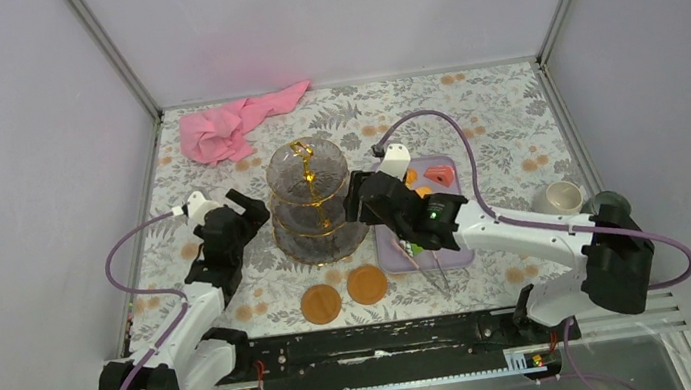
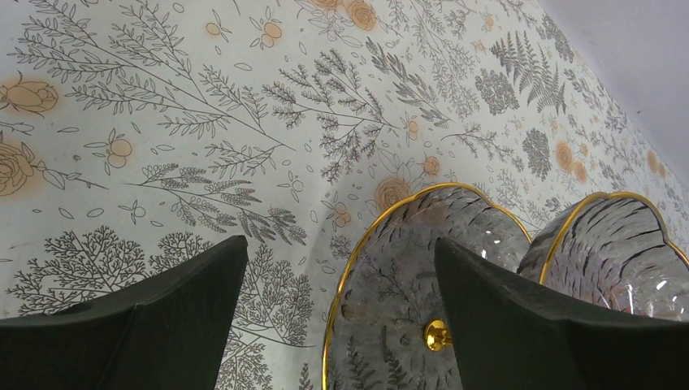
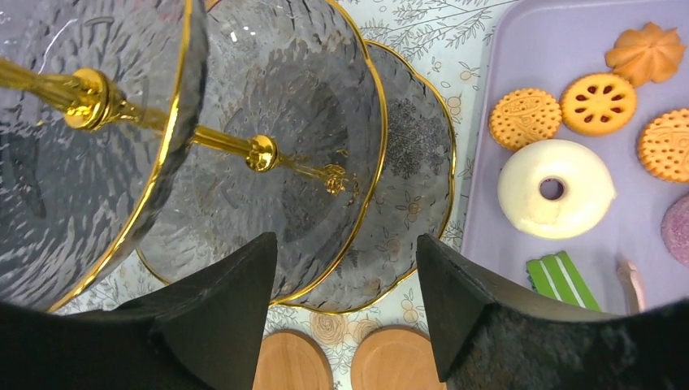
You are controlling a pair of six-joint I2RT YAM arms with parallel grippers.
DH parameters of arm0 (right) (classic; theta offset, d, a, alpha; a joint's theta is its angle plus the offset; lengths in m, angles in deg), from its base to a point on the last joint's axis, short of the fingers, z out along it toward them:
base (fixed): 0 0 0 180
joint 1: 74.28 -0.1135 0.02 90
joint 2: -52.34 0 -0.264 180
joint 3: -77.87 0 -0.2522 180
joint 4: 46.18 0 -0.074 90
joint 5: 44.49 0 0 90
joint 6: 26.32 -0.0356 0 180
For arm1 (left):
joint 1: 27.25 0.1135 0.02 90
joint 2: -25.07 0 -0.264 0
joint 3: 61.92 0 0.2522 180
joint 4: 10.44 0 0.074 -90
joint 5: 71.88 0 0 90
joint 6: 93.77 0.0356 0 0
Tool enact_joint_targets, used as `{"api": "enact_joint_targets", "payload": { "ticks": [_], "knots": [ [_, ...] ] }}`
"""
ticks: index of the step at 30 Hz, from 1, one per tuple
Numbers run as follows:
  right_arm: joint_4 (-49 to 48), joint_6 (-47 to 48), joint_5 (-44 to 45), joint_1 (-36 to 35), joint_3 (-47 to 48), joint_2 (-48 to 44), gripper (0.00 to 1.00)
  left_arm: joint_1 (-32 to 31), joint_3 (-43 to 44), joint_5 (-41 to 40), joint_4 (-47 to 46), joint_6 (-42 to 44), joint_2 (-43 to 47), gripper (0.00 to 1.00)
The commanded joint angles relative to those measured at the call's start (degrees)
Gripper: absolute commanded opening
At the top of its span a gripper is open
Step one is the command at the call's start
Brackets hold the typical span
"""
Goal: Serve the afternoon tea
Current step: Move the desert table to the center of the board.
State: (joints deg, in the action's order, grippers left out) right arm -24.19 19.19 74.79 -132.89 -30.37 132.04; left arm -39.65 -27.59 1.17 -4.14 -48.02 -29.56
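Note:
The three-tier glass stand (image 1: 312, 199) with gold stem stands mid-table, its tiers bare. My left gripper (image 1: 255, 207) hangs open at its left side; in the left wrist view the stand's gold-rimmed plates (image 2: 406, 268) lie partly between and behind the open gripper (image 2: 340, 248). My right gripper (image 1: 355, 204) is open at the stand's right. In its wrist view the right gripper (image 3: 345, 244) hovers over the rim of the stand (image 3: 268, 106), gripping nothing. A white doughnut (image 3: 556, 188), orange biscuits (image 3: 600, 103) and a green cake (image 3: 562, 280) lie on the lilac tray (image 3: 520, 49).
Two round wooden coasters (image 1: 320, 303) (image 1: 367, 284) lie in front of the stand. A cream mug (image 1: 558, 195) and a grey-green mug (image 1: 610, 203) sit at the right edge. Pink cloth (image 1: 231, 124) is bunched at the back left. Pink tongs (image 3: 630, 280) rest on the tray.

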Motion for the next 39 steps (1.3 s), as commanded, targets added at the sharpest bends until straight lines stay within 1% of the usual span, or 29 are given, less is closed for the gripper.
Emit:
{"api": "enact_joint_targets", "payload": {
  "ticks": [1, 6, 9, 15, 21, 25, 29, 32, 34, 35, 36, 39],
  "knots": [
    [-2.93, -3.09, -1.24, 1.97, 2.77, 1.77, 0.7, -0.52, -1.14, -0.74, -0.73, -0.4, 0.84, 0.92],
    [-3.19, -4.16, -1.78, 3.52, 3.03, 3.74, 0.69, -0.7, -1.07, -0.94, -0.82, -0.4, 0.78, 0.92],
    [-4.16, -4.52, -4.22, 4.64, 3.08, 4.88, 0.68, -0.79, -1.07, -0.81, -0.89, -0.4, 0.61, 0.92],
    [-6.23, -5.24, -6.58, 5.97, 3.97, 7.29, 0.64, -0.77, -1.07, -0.92, -0.88, -0.57, 0.84, 0.92],
    [-8.2, -6.63, -8.75, 7.07, 4.04, 8.76, 0.46, -0.91, -0.77, -0.68, -1.35, -0.66, -0.33, 0.91],
    [-9.93, -7.64, -10.41, 7.94, 3.54, 9.51, 0.41, -0.93, -0.39, -0.46, -2.21, -0.5, -1.68, 0.91],
    [-11.05, -8.06, -11.23, 8.43, 3.86, 10.56, 0.31, -1.45, 0.0, -0.61, -3.21, -0.49, -3.21, 0.9],
    [-11.57, -8.26, -11.75, 8.94, 4.39, 11.44, 0.21, -2.01, 0.49, -1.04, -3.87, -0.4, -4.56, 0.9],
    [-11.93, -8.37, -12.12, 9.34, 4.68, 12.01, 0.12, -2.54, 0.92, -1.24, -4.33, -0.17, -5.35, 0.89],
    [-12.17, -8.49, -12.19, 9.53, 4.69, 12.19, 0.1, -2.8, 1.21, -1.41, -4.5, 0.05, -5.68, 0.89],
    [-12.51, -8.64, -12.29, 9.69, 4.72, 12.41, 0.06, -3.06, 1.6, -1.58, -4.68, 0.37, -6.09, 0.89],
    [-13.31, -8.9, -12.7, 10.34, 4.95, 12.94, 0.04, -3.86, 3.13, -2.03, -5.0, 1.34, -7.68, 0.89]
  ]
}}
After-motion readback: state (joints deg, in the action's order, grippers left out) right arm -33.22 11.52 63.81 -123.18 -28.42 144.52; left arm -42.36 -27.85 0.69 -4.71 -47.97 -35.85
